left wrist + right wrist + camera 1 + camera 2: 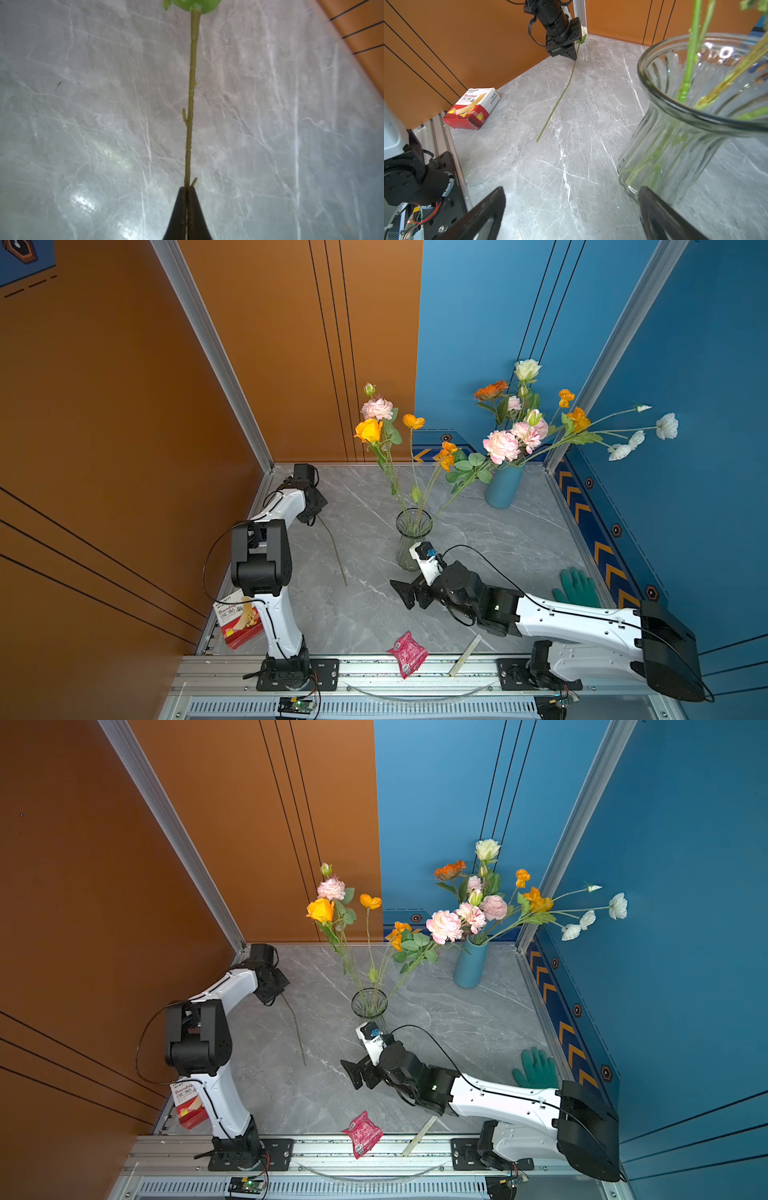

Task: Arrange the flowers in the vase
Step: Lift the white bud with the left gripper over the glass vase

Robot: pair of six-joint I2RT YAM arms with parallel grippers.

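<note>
Three stray things lie nearest, by my base rail: a pink packet (407, 653), a pale stick (465, 655) and a bandage box (471, 108). None of them is part of the job.

Further in, my right gripper (572, 190) hangs well above the grey table (498, 539) with its jaws wide apart and nothing in them. One finger is just beside the body of the glass vase (675, 145). That vase stands upright and already holds a few flowers (376, 423): yellow, pink and orange blooms on long stems.

Beyond it, toward the far corner by the orange wall, my left gripper (187, 191) is clamped tight on a green stem (562, 91). The stem's free end trails across the table. Its bloom is mostly hidden behind my fingers.

Farthest back, a blue vase (503, 489) carries a fuller bunch (523, 427).

I judge the work partly done. This stem has to be lifted, stood up and fed into the glass mouth. I cannot tell whether the blue vase's bunch must follow.
</note>
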